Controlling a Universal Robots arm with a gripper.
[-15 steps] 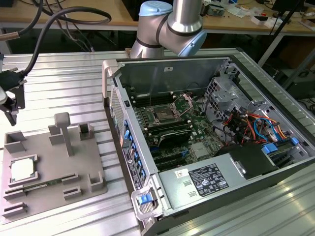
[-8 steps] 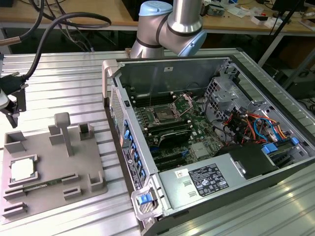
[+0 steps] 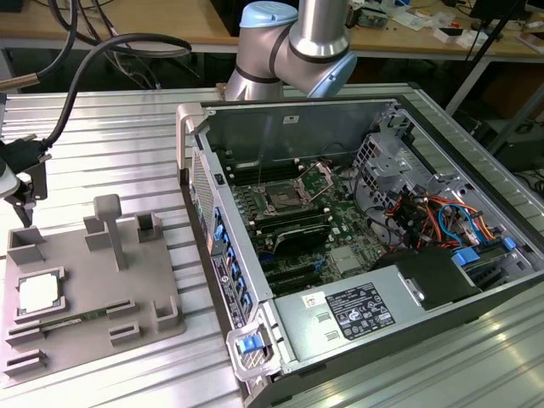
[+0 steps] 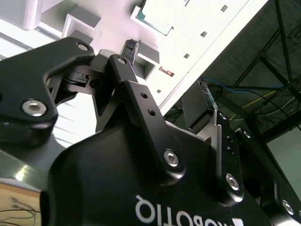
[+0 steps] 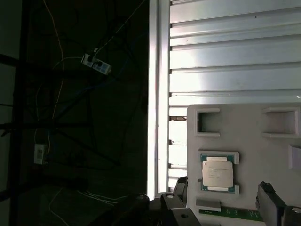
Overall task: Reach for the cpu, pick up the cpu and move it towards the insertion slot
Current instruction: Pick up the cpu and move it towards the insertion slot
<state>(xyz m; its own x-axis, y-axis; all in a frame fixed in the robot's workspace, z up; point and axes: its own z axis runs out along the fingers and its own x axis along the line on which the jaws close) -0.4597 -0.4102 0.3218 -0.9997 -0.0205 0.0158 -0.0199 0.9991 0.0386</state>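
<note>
In the exterior view, the cpu (image 3: pixel 40 293) is showing silvery-white at eight o'clock, against a plain grey tray (image 3: pixel 93 336). The table (image 3: pixel 110 136) is gleaming silver in ridged stripes. The slot (image 3: pixel 280 201) is showing a silver frame around a dark centre, on a green board (image 3: pixel 344 217). The arm (image 3: pixel 297 42), at twelve o'clock, is shining silver with pale blue caps.

Setting was a robotics lab. A robot arm (image 3: pixel 293 42) stood at the far edge of a ribbed aluminium table (image 3: pixel 110 127). On the table lay an opened desktop computer (image 3: pixel 289 127), boards and wiring exposed, and to its left a grey fixture tray (image 3: pixel 85 280) with a cpu (image 3: pixel 40 293) in one recess. A far wooden workbench (image 3: pixel 170 21) carried loose cables and parts. In the first wrist view, a power strip (image 5: pixel 96 64) and leads lay in the dark beyond the table edge.
</note>
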